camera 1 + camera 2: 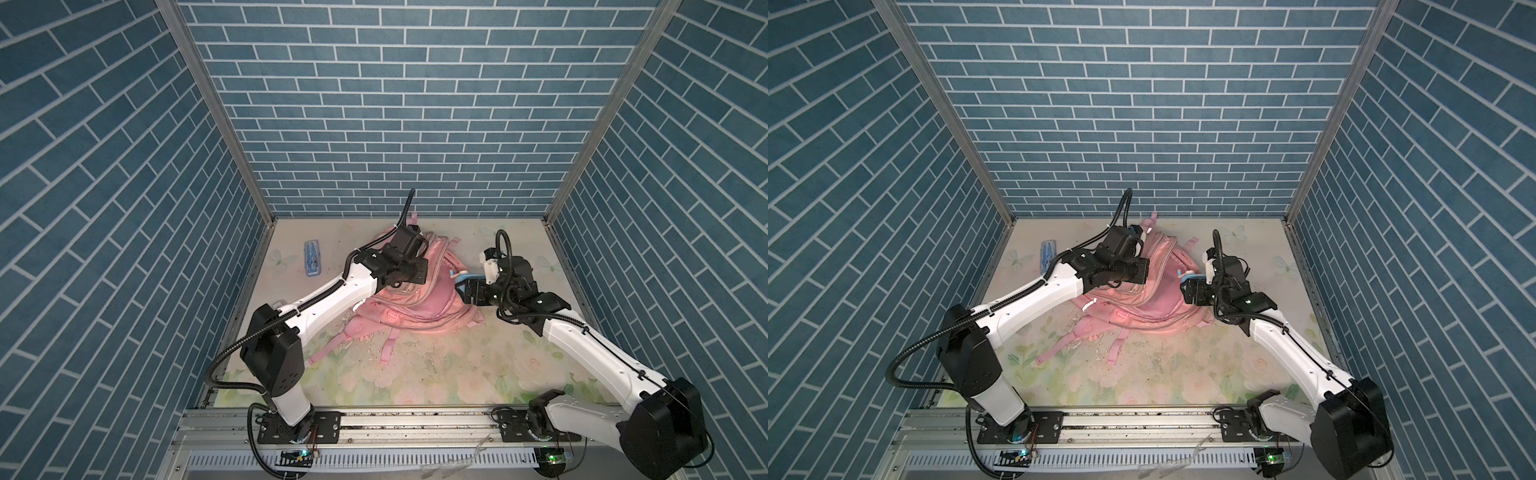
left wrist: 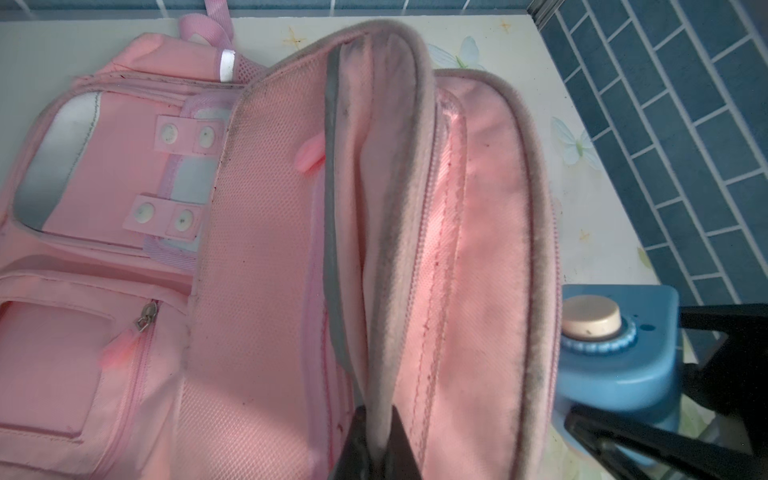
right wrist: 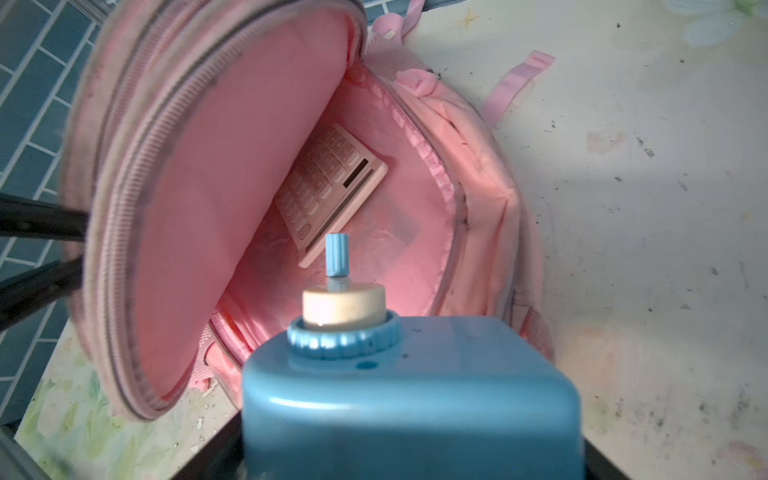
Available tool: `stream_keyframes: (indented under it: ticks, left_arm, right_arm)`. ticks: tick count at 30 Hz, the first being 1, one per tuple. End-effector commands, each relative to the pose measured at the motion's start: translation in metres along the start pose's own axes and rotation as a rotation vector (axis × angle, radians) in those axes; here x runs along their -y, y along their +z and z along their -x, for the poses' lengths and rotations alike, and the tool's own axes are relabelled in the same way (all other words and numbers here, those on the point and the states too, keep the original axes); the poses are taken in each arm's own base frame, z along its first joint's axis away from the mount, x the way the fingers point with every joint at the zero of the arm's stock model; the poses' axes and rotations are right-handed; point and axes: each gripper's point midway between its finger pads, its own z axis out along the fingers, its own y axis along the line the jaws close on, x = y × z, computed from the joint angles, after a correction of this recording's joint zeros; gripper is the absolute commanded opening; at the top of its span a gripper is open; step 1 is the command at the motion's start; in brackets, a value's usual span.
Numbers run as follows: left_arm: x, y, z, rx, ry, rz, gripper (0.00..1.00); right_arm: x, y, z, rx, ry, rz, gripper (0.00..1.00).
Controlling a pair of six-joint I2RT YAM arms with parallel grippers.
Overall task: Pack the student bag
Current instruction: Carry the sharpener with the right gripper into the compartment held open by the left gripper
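I'm seeing the student bag (image 1: 415, 299) lying at the back middle of the desk (image 1: 457, 374), its straps trailing toward the near edge, where bare floral surface is leaving open room. My left hand (image 2: 376, 440) is clenching the grey-piped rim of the front flap (image 3: 208, 208), holding it lifted so the main compartment is gaping toward the right. My right hand (image 1: 464, 286) is grasping a blue sharpener (image 3: 411, 395), hovering just beside that opening. A pink calculator (image 3: 332, 187) is lying inside against the pink lining. A blue pencil case (image 1: 312, 258) is sitting near the desk's left edge, well apart from the bag.
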Motion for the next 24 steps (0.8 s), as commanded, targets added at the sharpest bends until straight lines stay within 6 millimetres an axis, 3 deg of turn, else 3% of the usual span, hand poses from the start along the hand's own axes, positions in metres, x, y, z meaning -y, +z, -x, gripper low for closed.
stream_keyframes:
  ticks: [1, 9, 16, 24]
  left_arm:
    - [0.022, -0.023, 0.034, 0.132, -0.034, -0.147, 0.00]
    - [0.021, -0.031, 0.044, 0.162, -0.052, -0.182, 0.00]
    - [0.020, -0.037, 0.048, 0.176, -0.060, -0.192, 0.00]
    - [0.022, -0.038, 0.044, 0.162, -0.071, -0.223, 0.00]
  right_arm:
    - [-0.015, 0.007, 0.010, 0.057, 0.018, 0.036, 0.46]
    - [-0.047, 0.037, 0.008, 0.028, -0.089, 0.115, 0.46]
    - [-0.033, 0.082, -0.010, -0.055, -0.095, 0.057, 0.45]
    - [-0.025, 0.113, -0.017, -0.111, -0.222, 0.019, 0.47]
